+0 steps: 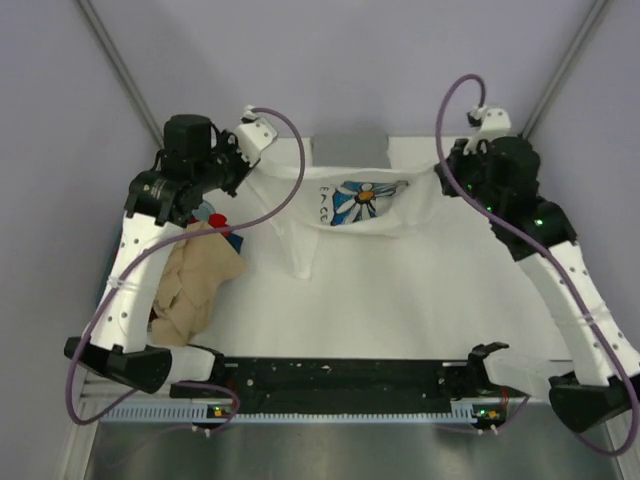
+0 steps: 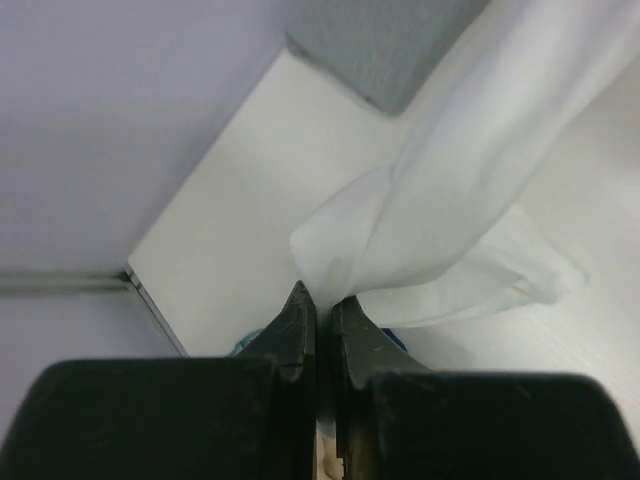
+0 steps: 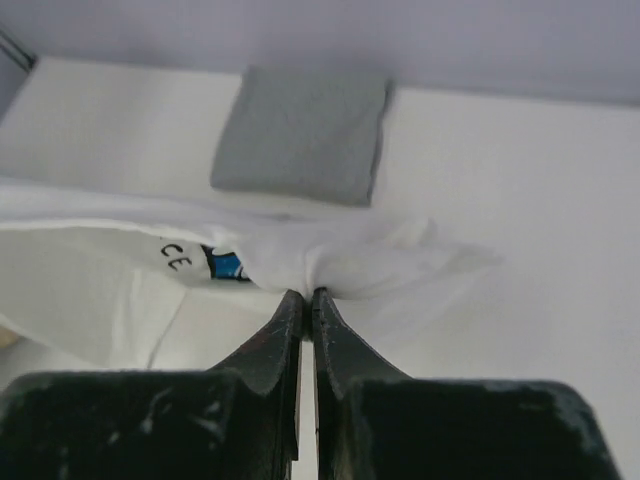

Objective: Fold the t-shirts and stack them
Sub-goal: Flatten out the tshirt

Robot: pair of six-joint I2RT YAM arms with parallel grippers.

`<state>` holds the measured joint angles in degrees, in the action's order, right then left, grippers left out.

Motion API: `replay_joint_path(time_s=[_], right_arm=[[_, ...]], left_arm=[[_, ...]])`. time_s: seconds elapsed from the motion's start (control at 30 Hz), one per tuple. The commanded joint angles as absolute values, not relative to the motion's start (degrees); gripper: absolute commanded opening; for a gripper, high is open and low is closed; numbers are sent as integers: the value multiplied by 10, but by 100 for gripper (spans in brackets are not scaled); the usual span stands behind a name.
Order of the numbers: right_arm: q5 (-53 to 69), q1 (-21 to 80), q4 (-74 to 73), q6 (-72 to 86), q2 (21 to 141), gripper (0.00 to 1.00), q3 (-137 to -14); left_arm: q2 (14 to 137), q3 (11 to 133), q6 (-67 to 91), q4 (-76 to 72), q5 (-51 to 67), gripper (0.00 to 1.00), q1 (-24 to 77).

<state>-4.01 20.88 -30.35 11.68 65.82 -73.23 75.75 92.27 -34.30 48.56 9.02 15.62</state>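
The white t-shirt (image 1: 350, 205) with the blue daisy print and dark lettering hangs stretched between both grippers above the table's far half. My left gripper (image 1: 243, 172) is shut on its left edge; the left wrist view shows the jaws (image 2: 318, 300) pinching white cloth (image 2: 450, 190). My right gripper (image 1: 447, 170) is shut on its right edge; the right wrist view shows the jaws (image 3: 305, 296) pinching the white cloth (image 3: 330, 255), with lettering and blue print to the left. The grey t-shirt (image 1: 349, 150) lies folded at the table's far edge, behind the white one, and shows in both wrist views (image 2: 385, 40) (image 3: 300, 135).
A heap of other clothes, beige cloth (image 1: 195, 285) with red and blue bits (image 1: 215, 221), lies at the left under my left arm. A black bar (image 1: 340, 378) runs along the near edge. Lilac walls enclose the white table (image 1: 400, 300).
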Motion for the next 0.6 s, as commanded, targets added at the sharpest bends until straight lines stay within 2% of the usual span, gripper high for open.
replay_joint_path(time_s=[0.0, 0.1, 0.33, 0.57], right_arm=[[-64, 214, -401, 43, 594, 0, -870], [-42, 213, -455, 31, 569, 0, -928], [-57, 214, -523, 18, 501, 0, -977], [-119, 214, -528, 4, 525, 0, -985]], left_arm=[[737, 1076, -334, 584, 163, 0, 169], [730, 1131, -345, 635, 168, 0, 169], [701, 1186, -361, 719, 170, 0, 169], [700, 1186, -355, 717, 172, 0, 168]])
